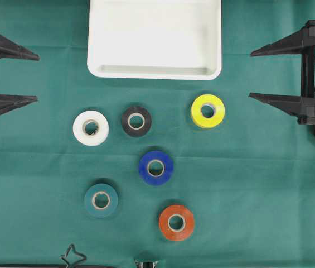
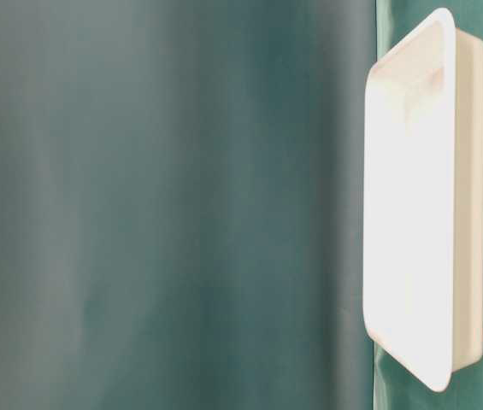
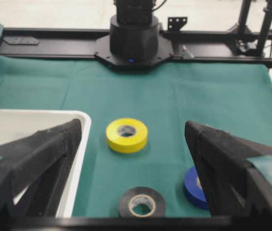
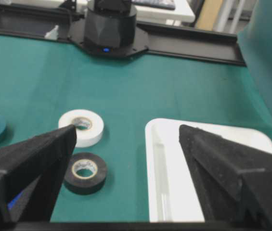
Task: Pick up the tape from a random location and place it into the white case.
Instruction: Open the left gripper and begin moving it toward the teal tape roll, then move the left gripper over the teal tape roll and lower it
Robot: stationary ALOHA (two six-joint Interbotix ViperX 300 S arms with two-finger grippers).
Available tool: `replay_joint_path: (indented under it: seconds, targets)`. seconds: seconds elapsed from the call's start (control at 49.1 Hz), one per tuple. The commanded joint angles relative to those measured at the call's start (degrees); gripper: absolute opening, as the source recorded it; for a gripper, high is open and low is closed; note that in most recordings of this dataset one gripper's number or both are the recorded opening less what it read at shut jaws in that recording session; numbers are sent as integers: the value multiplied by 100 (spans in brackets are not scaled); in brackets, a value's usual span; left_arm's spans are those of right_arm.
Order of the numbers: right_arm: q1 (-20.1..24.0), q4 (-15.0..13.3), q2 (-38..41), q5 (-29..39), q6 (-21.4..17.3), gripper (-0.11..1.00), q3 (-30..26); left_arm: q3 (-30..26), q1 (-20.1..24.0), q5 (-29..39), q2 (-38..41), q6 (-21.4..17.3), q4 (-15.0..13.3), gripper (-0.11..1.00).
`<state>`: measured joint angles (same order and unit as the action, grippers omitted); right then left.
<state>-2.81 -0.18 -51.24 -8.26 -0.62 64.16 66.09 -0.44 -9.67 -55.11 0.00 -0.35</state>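
You've not begun: both the left gripper [image 1: 34, 78] and right gripper [image 1: 252, 75] stand wide and empty, the case [image 1: 154, 71] holds nothing, and six tapes, yellow [image 1: 208, 110] nearest, lie below it.

white case [image 1: 155, 71] at top edge, 6 tape rolls [image 1: 156, 167] spread below

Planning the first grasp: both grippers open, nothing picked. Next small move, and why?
Probably swing the left gripper toward the tapes on the left and lower it. Its jaws stand open and empty, the white roll lies nearest it, and the white case sits just beyond with no tape in it.
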Motion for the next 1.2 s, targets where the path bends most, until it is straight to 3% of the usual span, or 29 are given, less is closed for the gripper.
replay_joint_path:
  seconds: [0.0, 0.57, 0.916, 1.181]
  targets:
    - [-9, 9, 26, -18, -18, 92, -149, -141, -158, -18, 35, 9, -9, 100]
    - [-9, 9, 18, 70, -18, 91, -149, -202, -1846, 70, -18, 18, -18, 100]
    - [-9, 9, 18, 79, -18, 91, -149, -229, -1916, 9, 114, -9, -18, 100]
    - [-9, 9, 18, 53, -18, 91, -149, -721, -1916, -299, 1037, -26, -18, 100]
